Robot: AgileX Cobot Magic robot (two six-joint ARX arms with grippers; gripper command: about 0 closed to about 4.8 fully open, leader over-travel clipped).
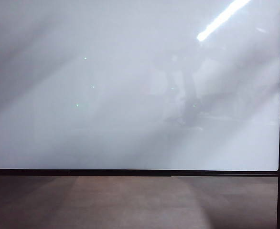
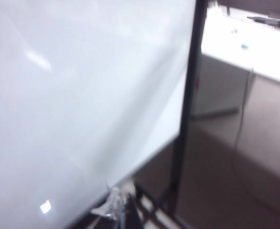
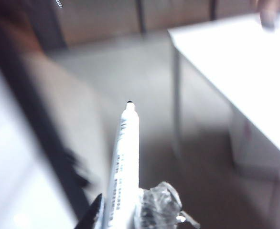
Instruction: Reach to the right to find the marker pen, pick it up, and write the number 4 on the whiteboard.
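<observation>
Marker pen (image 3: 123,162), judged light, stiff and smooth-barrelled, is clamped low on its barrel by the right gripper (image 3: 123,212), tip toward twelve o'clock, off the whiteboard (image 1: 130,95). The left gripper's (image 2: 118,205) finger state cannot be told.

The place looks like an office or lab room: a framed whiteboard (image 1: 130,95) on a stand, plain white tables (image 3: 235,62), a bare grey-brown floor (image 1: 130,202)

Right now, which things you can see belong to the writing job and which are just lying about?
For the job: marker pen, shut in the right gripper; whiteboard, no 4 on it.

Just about: white table; left gripper, holding nothing.
</observation>
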